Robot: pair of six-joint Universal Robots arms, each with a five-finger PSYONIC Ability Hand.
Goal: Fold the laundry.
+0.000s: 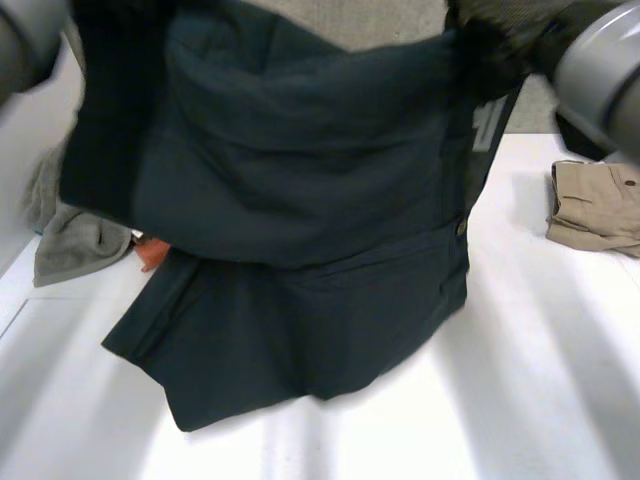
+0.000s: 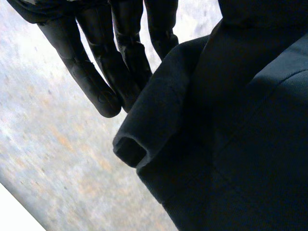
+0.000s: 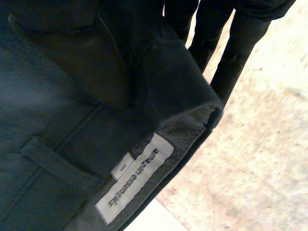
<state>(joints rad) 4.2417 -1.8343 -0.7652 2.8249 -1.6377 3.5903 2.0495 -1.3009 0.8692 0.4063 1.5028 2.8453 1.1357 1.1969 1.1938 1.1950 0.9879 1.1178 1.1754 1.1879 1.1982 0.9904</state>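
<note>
A dark navy garment [image 1: 300,200] hangs stretched between my two hands, its lower part resting on the white table [image 1: 520,380]. My left hand [image 2: 101,62] holds one top corner, with a rolled edge of the cloth [image 2: 144,125] pinched beside its long fingers. At the other top corner my right hand [image 1: 495,45] grips the waistband [image 3: 183,96]. In the right wrist view its fingers [image 3: 216,43] lie behind the folded band. A white brand label [image 3: 134,178] shows on the inner side of the band and a belt loop on the outer side.
A folded tan garment [image 1: 595,210] lies on the table at the right. A crumpled grey cloth [image 1: 70,240] and something orange [image 1: 150,253] sit at the left, partly behind the dark garment. Speckled floor lies beyond the far edge.
</note>
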